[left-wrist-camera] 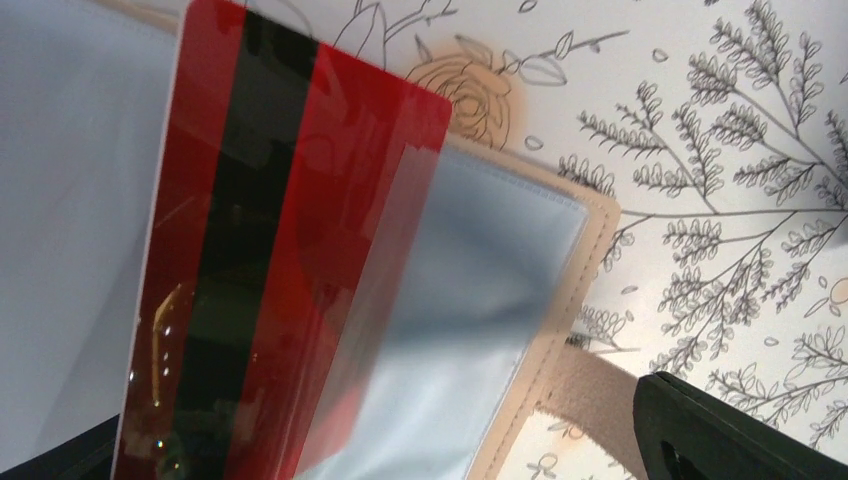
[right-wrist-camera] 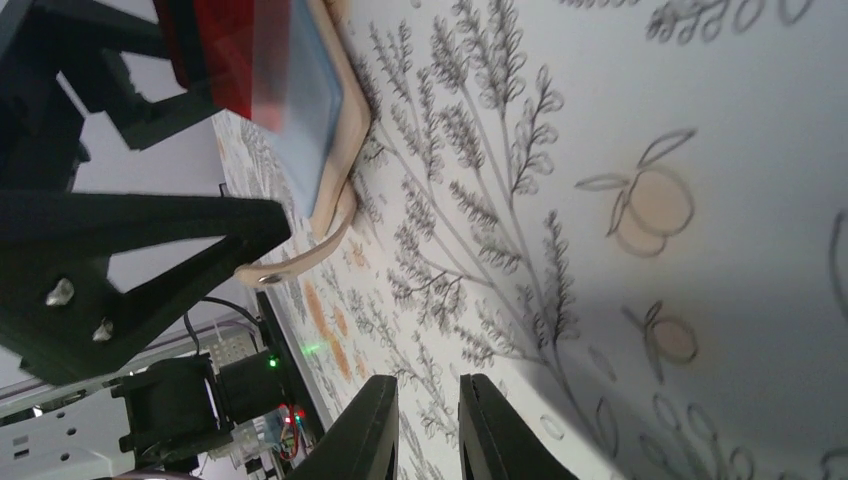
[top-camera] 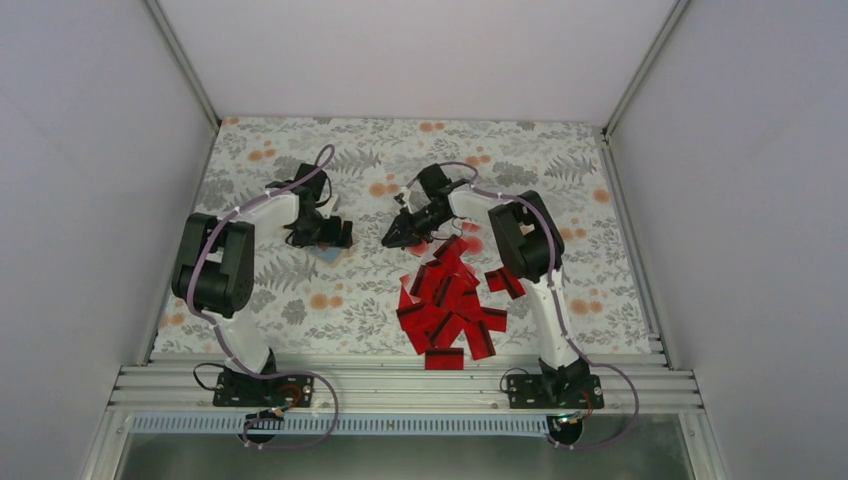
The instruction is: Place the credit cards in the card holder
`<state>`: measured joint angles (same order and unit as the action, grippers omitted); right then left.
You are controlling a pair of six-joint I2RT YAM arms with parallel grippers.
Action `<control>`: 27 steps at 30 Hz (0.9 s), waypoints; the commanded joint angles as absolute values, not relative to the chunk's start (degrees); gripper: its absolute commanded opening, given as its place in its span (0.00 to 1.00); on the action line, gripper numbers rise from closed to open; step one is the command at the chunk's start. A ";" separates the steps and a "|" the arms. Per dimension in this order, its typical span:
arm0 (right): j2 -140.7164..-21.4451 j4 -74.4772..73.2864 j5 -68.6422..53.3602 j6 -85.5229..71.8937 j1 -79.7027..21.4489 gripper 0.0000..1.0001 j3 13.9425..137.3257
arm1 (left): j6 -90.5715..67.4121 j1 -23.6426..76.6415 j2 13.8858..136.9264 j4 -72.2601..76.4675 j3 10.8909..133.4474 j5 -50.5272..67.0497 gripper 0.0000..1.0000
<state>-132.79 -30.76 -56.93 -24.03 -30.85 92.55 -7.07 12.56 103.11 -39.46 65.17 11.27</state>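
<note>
1. The left end effector (top-camera: 318, 232) sits left of centre in the overhead view. Its jaws are spread as wide as they go, with one black finger (left-wrist-camera: 720, 430) at the lower right of its own wrist view, and it is clamping nothing I can make out.
2. Between those jaws is one red card (left-wrist-camera: 250, 250), black stripe showing. Its right-hand part is tucked under the clear sleeve (left-wrist-camera: 470, 330) of the card holder (left-wrist-camera: 598, 250), and the rest pokes out toward the upper left. I'd call it started, not seated.
3. The holder lies on the floral table (top-camera: 300, 300), and its strap (right-wrist-camera: 300, 262) trails loose off one edge.
4. The right end effector (right-wrist-camera: 428, 428), at the bottom of its wrist view, has its jaws only narrowly parted and holds nothing. It is low over the cloth, near the holder but apart from it.
5. The rest of the credit cards (top-camera: 450, 305) are heaped right of centre overhead, well apart from the holder.
6. To finish this one well:
   - Push the card along the sleeve's line, flat and slow.
   - Pin the holder's rim so it can't skate.
   - Mind the strap.
   - Only then fetch the next card off the top of the heap.
</note>
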 commanded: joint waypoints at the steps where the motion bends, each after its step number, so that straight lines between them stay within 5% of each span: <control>1: -136.01 -34.06 -56.12 -22.69 -30.88 0.17 97.23 | -7.77 12.22 100.50 -43.89 66.55 9.39 1.00; 20: -141.11 -34.19 -56.72 -22.99 -30.91 0.18 110.34 | -17.63 12.17 88.42 -47.15 63.87 -2.85 0.99; 23: -143.52 -33.98 -56.82 -22.99 -31.42 0.18 115.34 | -21.36 12.06 82.98 -45.66 57.95 -2.85 0.93; 27: -146.77 -33.96 -56.67 -23.80 -32.24 0.16 121.40 | -19.87 11.13 79.16 -39.70 52.35 1.14 0.72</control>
<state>-143.55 -34.00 -56.55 -23.77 -30.96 116.20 -18.81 12.23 81.38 -45.17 56.82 -1.50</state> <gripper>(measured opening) 0.172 0.822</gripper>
